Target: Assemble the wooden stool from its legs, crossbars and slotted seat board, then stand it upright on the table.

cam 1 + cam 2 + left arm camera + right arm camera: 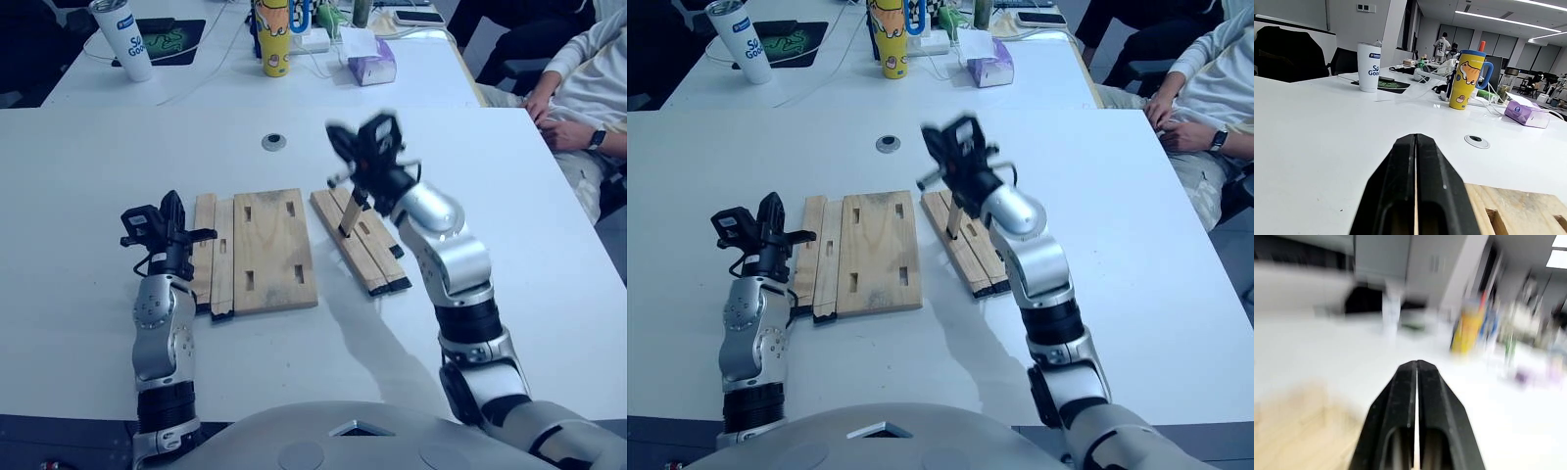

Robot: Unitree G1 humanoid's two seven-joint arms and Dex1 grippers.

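Seat board (pixel 273 252) lies flat between left slats (pixel 214 257) and right slats (pixel 367 247), grommet (pixel 274 142) beyond.

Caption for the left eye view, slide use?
Stool unassembled: seat board flat between left pieces and right pieces; left gripper by the former, right gripper raised above the latter.

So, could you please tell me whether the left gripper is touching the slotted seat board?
Apart. In the left eye view, two wooden strips lie between the left gripper and the seat board.
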